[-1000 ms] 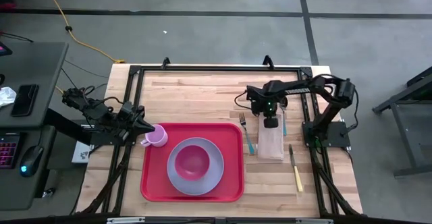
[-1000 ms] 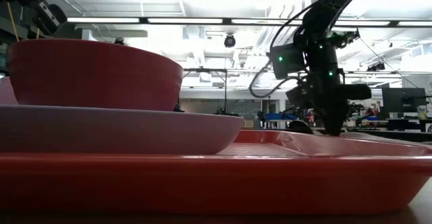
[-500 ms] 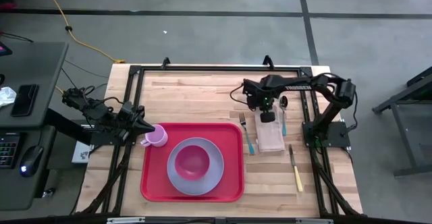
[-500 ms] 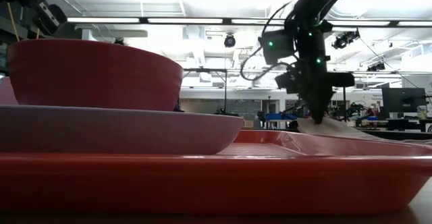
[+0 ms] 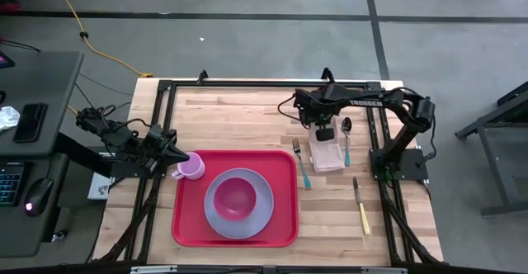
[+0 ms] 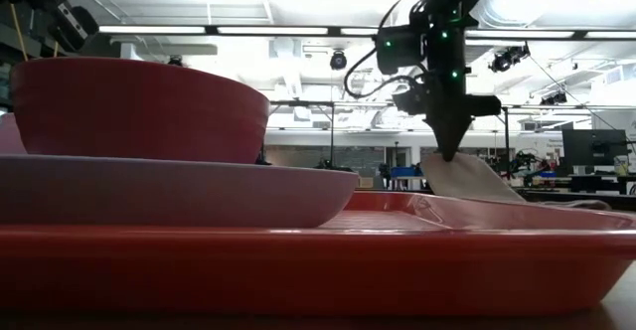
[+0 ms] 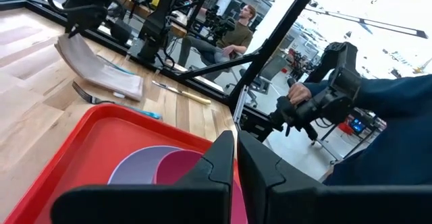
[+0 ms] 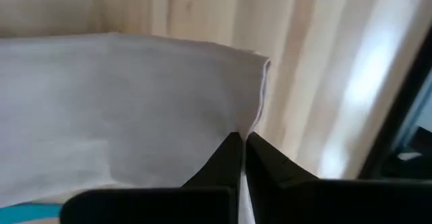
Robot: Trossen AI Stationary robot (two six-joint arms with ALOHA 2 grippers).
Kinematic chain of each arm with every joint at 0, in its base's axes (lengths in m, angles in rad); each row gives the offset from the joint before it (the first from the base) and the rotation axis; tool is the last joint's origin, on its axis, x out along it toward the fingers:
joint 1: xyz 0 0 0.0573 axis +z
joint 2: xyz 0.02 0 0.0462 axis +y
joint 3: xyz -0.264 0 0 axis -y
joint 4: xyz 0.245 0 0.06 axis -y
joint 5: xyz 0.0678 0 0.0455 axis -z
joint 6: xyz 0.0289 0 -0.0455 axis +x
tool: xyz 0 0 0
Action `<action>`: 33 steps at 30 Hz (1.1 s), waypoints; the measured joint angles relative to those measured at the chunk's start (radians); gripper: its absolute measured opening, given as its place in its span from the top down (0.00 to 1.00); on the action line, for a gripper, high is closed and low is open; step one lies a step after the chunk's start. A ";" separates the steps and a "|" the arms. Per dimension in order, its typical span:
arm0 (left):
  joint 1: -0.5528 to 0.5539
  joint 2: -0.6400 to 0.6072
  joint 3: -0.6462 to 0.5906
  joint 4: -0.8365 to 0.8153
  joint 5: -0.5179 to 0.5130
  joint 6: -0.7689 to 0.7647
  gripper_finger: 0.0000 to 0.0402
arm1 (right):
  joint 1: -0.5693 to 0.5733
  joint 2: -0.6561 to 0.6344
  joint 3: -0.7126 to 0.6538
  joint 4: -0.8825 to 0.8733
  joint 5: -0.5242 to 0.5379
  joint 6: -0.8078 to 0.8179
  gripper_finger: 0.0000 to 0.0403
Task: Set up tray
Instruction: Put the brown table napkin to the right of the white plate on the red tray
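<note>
- We are pinching the far edge of the tan napkin [image 5: 327, 153] with our right gripper [image 5: 326, 134], fingers pressed together on the cloth, so one end is rising while the rest is trailing on the wood to the right of the red tray [image 5: 191, 229].
- In the low view the napkin [image 6: 467, 178] is hanging at a slant from the gripper [image 6: 449, 153], lifted just beyond the tray's rim [image 6: 397, 246]; we judge this high hold is meant to clear that rim.
- The tray is sitting at the table's near middle, already carrying a grey plate [image 5: 256, 216] with a red bowl [image 5: 234, 196] in it and a pink cup [image 5: 191, 168] at its far left corner.
- Our left gripper [image 5: 178, 153] is waiting at that corner, nearly closed, its tips right by the cup; we cannot tell whether it is gripping the cup.
- A blue-handled fork [image 5: 302, 165] is lying just right of the tray, with a spoon [image 5: 346, 138] and a yellow-handled knife [image 5: 361, 206] farther right, all untouched.
- We judge the cutlery and napkin are yet to be placed.
</note>
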 joint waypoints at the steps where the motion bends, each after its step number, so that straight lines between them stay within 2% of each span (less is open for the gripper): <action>1: 0.000 0.000 0.000 0.000 0.000 0.000 0.88 | 0.000 0.000 0.008 -0.007 0.011 -0.003 1.00; 33: 0.000 0.000 0.000 -0.002 0.003 0.005 0.88 | 0.002 -0.003 0.414 -0.190 0.157 -0.008 1.00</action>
